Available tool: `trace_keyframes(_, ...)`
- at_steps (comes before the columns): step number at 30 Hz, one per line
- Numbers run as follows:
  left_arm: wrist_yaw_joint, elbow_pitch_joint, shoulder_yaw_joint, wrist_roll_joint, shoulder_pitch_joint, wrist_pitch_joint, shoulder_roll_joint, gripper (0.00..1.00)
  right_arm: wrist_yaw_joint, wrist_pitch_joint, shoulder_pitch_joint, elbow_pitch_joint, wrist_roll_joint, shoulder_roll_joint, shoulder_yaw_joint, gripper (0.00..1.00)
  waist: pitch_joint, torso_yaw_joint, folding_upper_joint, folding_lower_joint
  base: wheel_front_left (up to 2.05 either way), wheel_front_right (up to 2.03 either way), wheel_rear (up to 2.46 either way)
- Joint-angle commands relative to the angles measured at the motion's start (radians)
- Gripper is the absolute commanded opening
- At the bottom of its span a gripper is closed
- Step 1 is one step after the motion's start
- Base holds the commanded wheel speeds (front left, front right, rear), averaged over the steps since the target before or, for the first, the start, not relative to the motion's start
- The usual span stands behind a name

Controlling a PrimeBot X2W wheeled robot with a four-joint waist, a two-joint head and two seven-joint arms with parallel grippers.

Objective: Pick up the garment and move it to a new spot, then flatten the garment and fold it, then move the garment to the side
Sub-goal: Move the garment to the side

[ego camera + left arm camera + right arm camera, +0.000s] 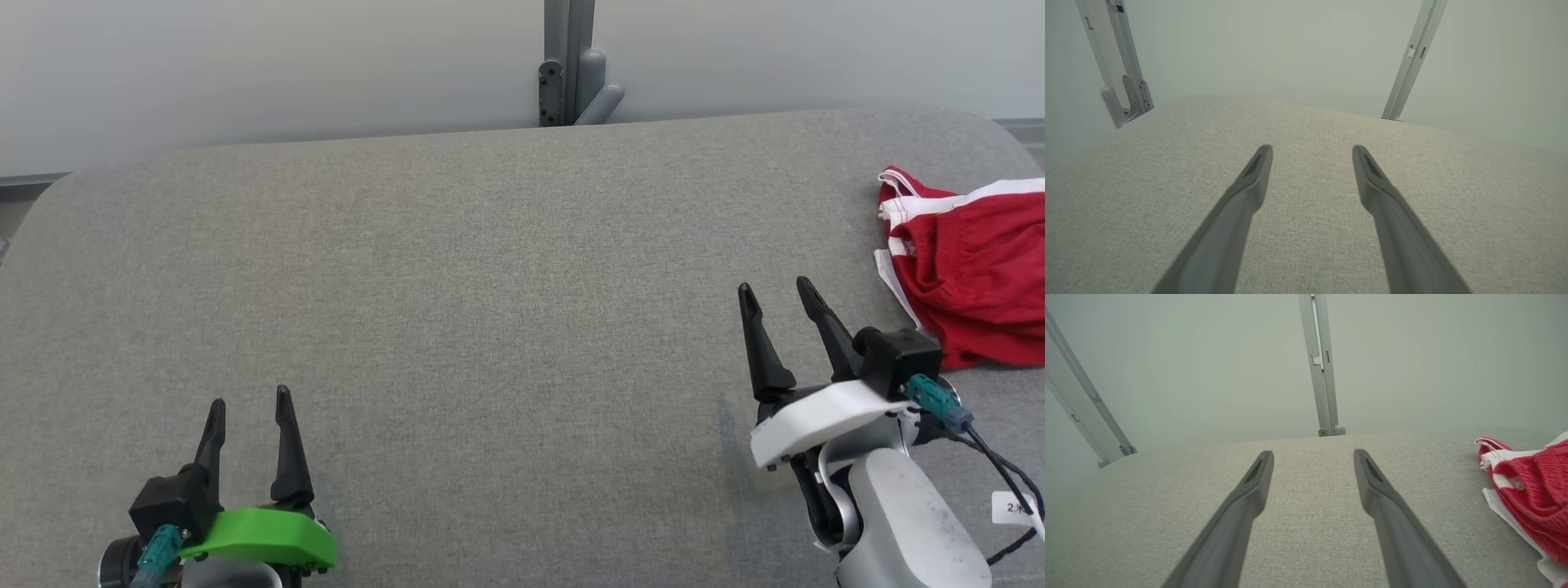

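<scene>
Head view: a grey fabric-covered surface (490, 286) spans the frame, its far edge set against a pale wall (245, 65). The red garment (971, 278), white-striped, lies bunched and creased at the right edge of the surface, partly cut off by the frame and not yet flattened or folded. The right gripper (774, 286), with a white cover at its wrist, sits just left of the garment, near it but not touching. Its fingers are spread and grip nothing. The left gripper (250, 397), with a green cover, sits at lower left, well apart from the garment, its fingers likewise spread and empty. A grey metal post (569, 57) stands upright behind the surface at centre. Right wrist view: the fingers are parted over bare fabric, with the garment off to the right. Left wrist view: the fingers are parted over bare fabric. A small white label (1012, 508) hangs by the right arm's cable; its text is unreadable.
</scene>
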Motion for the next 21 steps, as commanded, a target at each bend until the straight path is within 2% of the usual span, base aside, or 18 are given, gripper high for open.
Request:
trace_keyframes(1, -0.004, 0.001, -0.001, -0.002, 0.013, -0.003, -0.004, 1.00, -0.001, -0.003, 0.025, -0.020, -0.020, 0.003, -0.013, 1.00, -0.006, 0.006, 0.0055, 0.0000, 0.00, 0.00, 0.00)
trace_keyframes(8, -0.011, 0.008, -0.016, -0.003, 0.027, -0.003, -0.009, 1.00, -0.001, -0.001, 0.135, -0.121, -0.090, 0.044, -0.049, 1.00, -0.019, 0.014, 0.0055, 0.0000, 0.00, 0.00, 0.00)
trace_keyframes(21, 0.003, 0.004, -0.022, 0.047, 0.032, -0.003, -0.010, 1.00, -0.001, 0.018, 0.192, -0.160, -0.054, 0.047, -0.044, 1.00, -0.020, 0.016, 0.0055, 0.0000, 0.00, 0.00, 0.00)
